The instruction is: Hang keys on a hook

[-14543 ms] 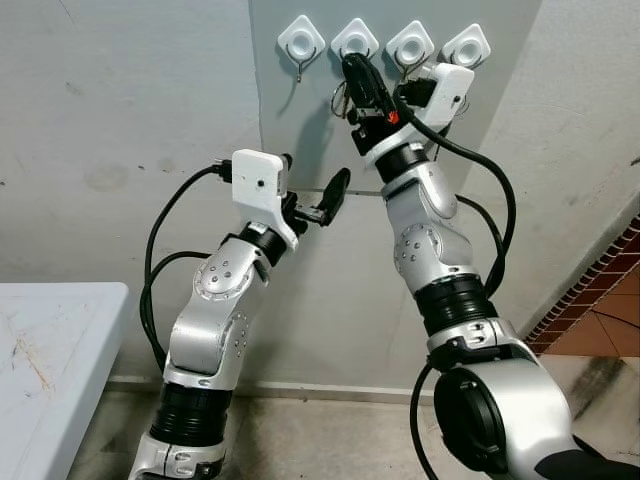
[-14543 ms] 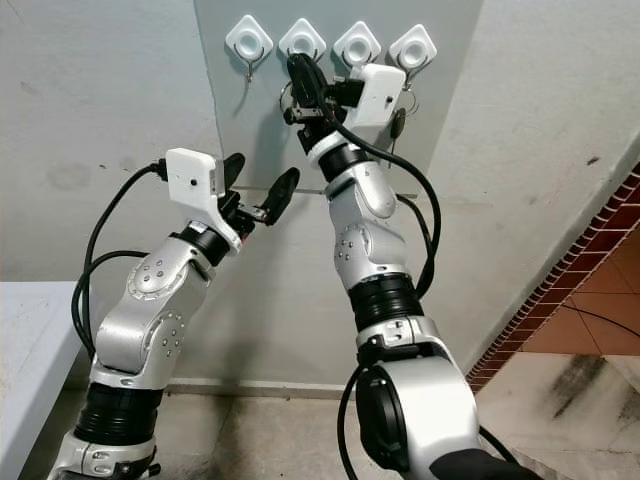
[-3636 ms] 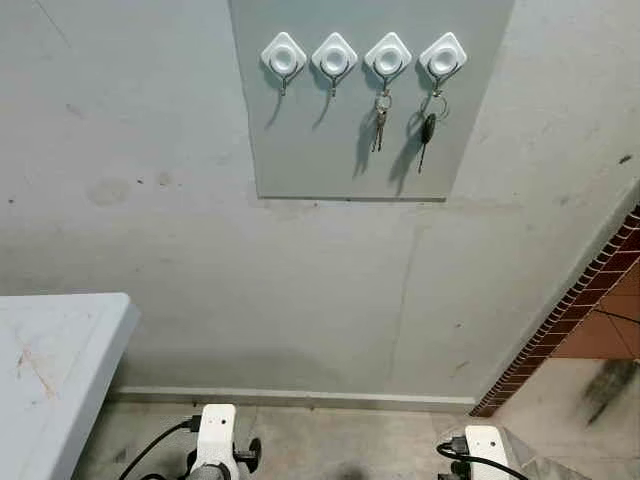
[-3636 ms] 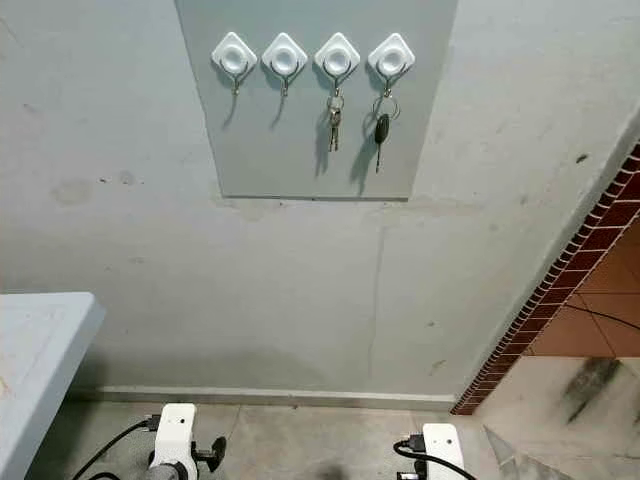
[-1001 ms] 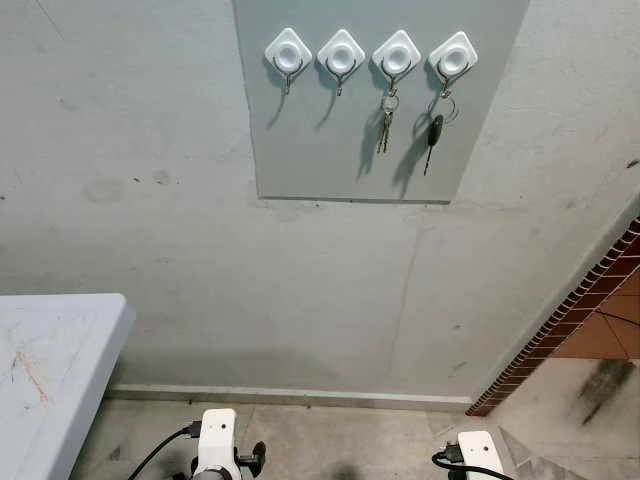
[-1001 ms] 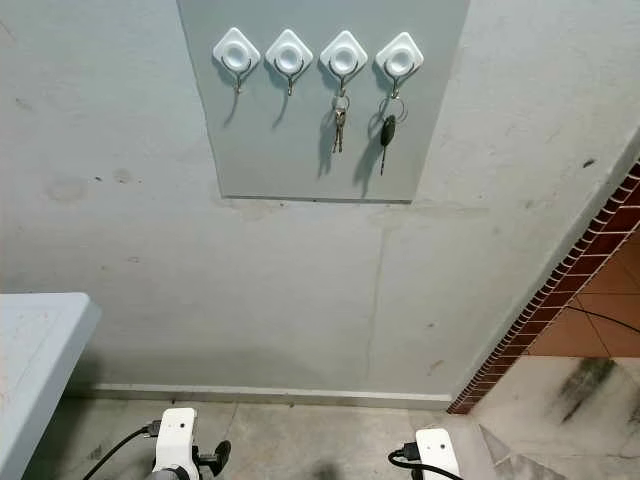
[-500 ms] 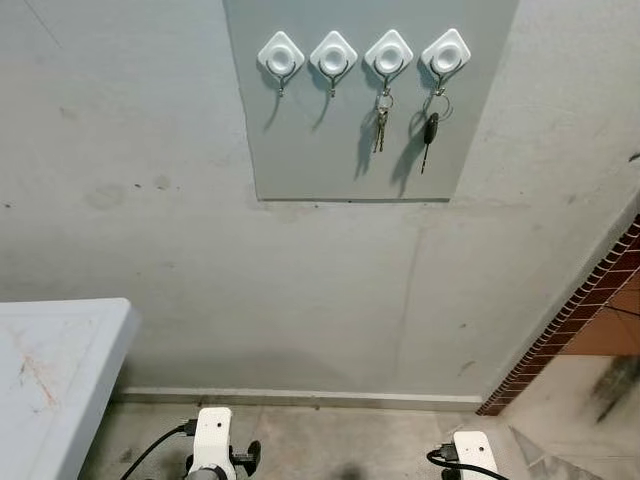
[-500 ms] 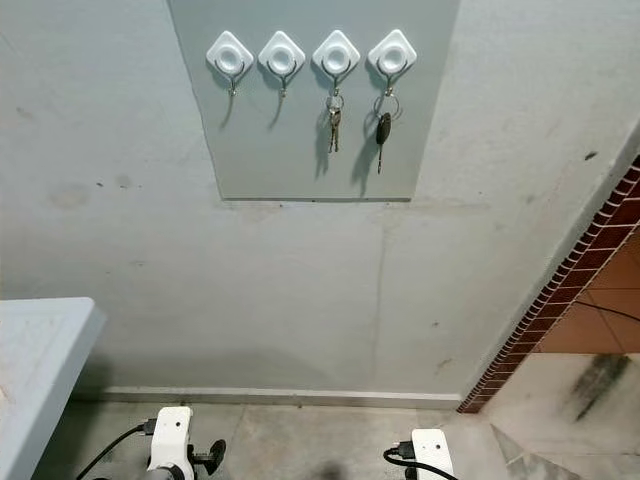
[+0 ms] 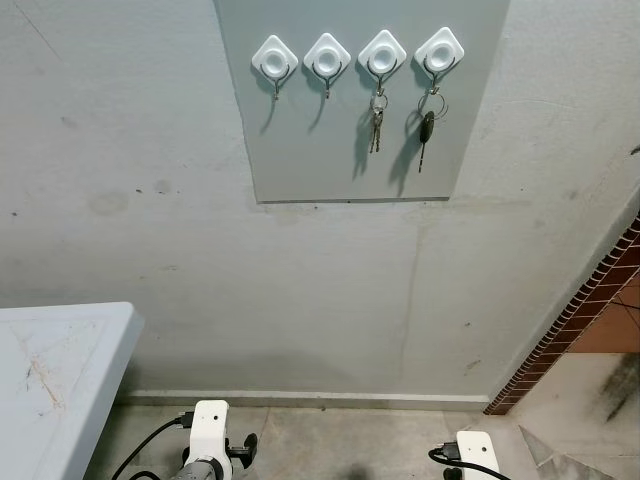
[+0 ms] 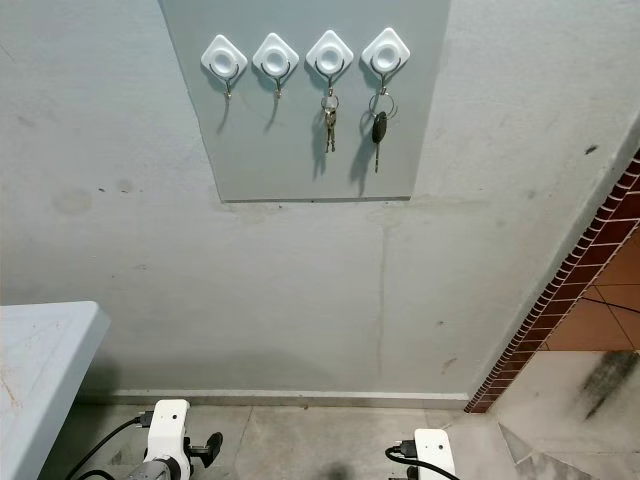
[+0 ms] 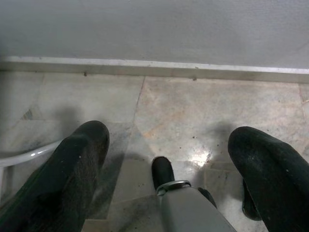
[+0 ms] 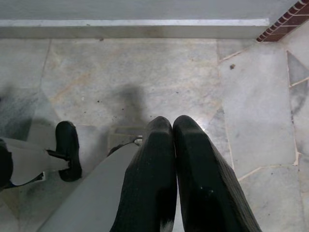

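Currently both arms hang low, wrists at the bottom edge of the head views. Left end effector (image 11: pixel 169 159) points at the floor with its fingers (image 11: pixel 72 174) spread wide, nothing between them. Right end effector (image 12: pixel 173 130) also faces the floor, fingers (image 12: pixel 149 179) pressed together, nothing visible in the grip.

Upper centre of the frame: a grey panel (image 9: pixel 300 150) on the wall carries four white diamond-shaped hooks in a row. First hook (image 9: pixel 274 56) and second hook (image 9: pixel 327 53) from the left are bare. Third hook (image 9: pixel 381 52) holds a small bunch of keys (image 9: pixel 376 122) on a ring. Fourth hook (image 9: pixel 439 49) holds a black-headed key (image 9: pixel 427 130) on a ring, hanging just right of the bunch and not touching it.

Lower left: corner of a white bench (image 9: pixel 50 370), scuffed top. Lower right: a brick-red tiled strip (image 9: pixel 570 320) runs diagonally along the wall base. Floor (image 12: pixel 145 72) is grey stone tile, with a pale skirting (image 11: pixel 145 65) where it meets the wall.
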Robot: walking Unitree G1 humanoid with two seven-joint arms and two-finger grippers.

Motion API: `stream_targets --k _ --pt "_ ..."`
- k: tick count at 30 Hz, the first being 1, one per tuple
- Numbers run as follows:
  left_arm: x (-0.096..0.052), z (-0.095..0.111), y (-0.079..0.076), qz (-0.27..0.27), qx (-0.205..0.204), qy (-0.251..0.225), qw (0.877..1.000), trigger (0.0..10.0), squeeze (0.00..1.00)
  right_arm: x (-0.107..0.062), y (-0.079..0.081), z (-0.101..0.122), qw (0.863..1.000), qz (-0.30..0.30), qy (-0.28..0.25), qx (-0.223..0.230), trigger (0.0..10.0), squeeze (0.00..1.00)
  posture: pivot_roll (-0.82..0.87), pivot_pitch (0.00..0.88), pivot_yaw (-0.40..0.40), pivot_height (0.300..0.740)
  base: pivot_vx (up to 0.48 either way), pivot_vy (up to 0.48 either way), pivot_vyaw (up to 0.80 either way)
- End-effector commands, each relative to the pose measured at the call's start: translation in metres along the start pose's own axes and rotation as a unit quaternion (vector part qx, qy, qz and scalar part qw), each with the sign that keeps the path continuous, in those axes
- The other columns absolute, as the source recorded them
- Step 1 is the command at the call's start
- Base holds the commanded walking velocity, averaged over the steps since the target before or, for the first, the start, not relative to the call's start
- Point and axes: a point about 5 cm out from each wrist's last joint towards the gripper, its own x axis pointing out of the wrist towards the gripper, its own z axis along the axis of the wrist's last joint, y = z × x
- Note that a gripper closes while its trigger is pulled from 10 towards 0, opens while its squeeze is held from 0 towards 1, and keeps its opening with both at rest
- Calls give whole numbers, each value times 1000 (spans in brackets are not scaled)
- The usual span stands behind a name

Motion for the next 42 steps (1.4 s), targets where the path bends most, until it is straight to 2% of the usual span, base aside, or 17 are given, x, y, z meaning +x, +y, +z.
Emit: stream_targets --k 1,11,14,23,25,33,42 --pt "-1 -4 2 2 1 8 1000 10000 0 1 -2 5 1000 -2 -6 5 10000 0 -86 0 72 740 0 0 0" --pt "-3 -4 11 18 -21 6 1000 10000 0 0 -6 7 1000 -4 -9 -1 10000 0 -90 0 39 740 0 0 0" --pt "-4 -4 18 34 -34 3 999 10000 0 0 -6 7 1000 2 -7 -12 10000 0 -79 0 31 740 0 0 0" --pt "-6 -8 22 41 -40 5 998 10000 0 1 -8 10 1000 -4 -10 -13 10000 0 -79 0 50 740 0 0 0" --pt "-7 -10 21 38 -35 9 999 10000 0 1 -8 10 1000 -9 -10 3 10000 0 -72 0 58 740 0 0 0" --pt "-7 -10 24 46 -47 6 998 10000 0 1 -1 7 1000 2 -5 -1 10000 0 -61 0 62 740 0 0 0" --pt "-5 -7 19 43 -49 3 998 10000 0 4 8 12 1000 13 -12 -1 10000 0 -60 0 53 740 0 0 0"
